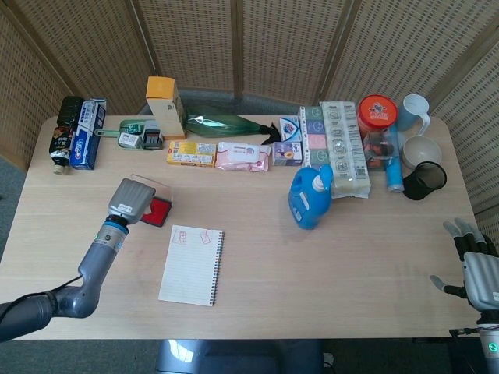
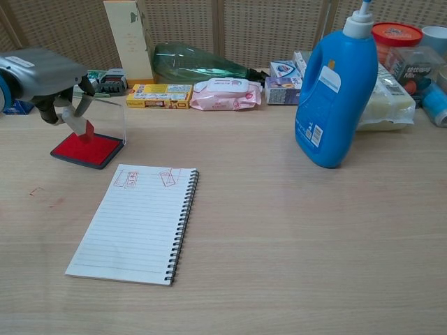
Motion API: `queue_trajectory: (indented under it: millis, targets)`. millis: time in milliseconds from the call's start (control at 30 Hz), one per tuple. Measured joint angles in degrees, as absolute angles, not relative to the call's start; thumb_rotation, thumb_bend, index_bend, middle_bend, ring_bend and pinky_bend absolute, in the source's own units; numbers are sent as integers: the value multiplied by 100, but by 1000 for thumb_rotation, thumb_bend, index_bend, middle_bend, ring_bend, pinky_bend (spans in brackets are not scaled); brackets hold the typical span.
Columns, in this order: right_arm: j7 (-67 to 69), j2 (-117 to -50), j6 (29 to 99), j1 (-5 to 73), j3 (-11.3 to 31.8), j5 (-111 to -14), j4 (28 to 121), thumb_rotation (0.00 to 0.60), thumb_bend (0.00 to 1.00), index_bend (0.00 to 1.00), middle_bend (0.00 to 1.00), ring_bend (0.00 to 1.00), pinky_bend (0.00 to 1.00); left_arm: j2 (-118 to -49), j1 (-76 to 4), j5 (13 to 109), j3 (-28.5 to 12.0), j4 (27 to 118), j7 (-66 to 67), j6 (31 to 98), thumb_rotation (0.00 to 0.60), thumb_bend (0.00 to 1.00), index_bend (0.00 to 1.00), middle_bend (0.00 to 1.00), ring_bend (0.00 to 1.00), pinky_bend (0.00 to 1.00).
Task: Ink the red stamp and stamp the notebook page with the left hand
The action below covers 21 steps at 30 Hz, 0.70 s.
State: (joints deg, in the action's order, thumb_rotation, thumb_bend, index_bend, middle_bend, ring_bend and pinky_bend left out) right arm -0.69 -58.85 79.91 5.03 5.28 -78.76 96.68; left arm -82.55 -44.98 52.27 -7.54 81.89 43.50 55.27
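Note:
My left hand [image 2: 43, 75] [image 1: 131, 198] holds a small stamp [image 2: 79, 123] with a red face, lifted a little above the red ink pad [image 2: 85, 149] [image 1: 159, 211], whose clear lid stands open behind it. The spiral notebook [image 2: 136, 222] [image 1: 192, 264] lies open to the right front of the pad, with two red stamp marks at the top of its lined page. My right hand [image 1: 474, 267] is held open above the table's far right edge, fingers spread, holding nothing.
A blue detergent bottle [image 2: 336, 91] stands mid-table right. Along the back run a yellow carton [image 2: 130, 42], a green bottle [image 2: 199, 65], a yellow box [image 2: 159, 96], wipes [image 2: 225, 94], small boxes and cups [image 1: 421, 148]. A blue box and a dark bottle lie at the back left.

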Motion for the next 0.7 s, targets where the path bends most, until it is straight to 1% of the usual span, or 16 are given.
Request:
queue_trajectory:
  millis: [167,333,533,700]
  targets:
    - [-51,-5869,8003,496,524,-7889,9692,600,3,72,35,17,86,-7823,-4496,5554,-637,8977,4490,5684,600,375,644,1000,1000,1000]
    - [-16,-5843,8018,488,524,-7903,9713,600,3,72,34,17,86,-7570,-4480,6140,-387,9568,4563,5781,600,374,643,1000,1000,1000]
    - [32,-5818,8022,483,524,-7912,9725,600,3,72,35,17,86,-7526,-4494,6641,-106,9988,4718,5789,600,374,644,1000,1000,1000]
    - [99,-5790,8035,472,533,-7904,9719,600,3,72,34,17,86,-7565,-4515,6825,40,10333,4840,5736,600,373,643,1000,1000,1000]
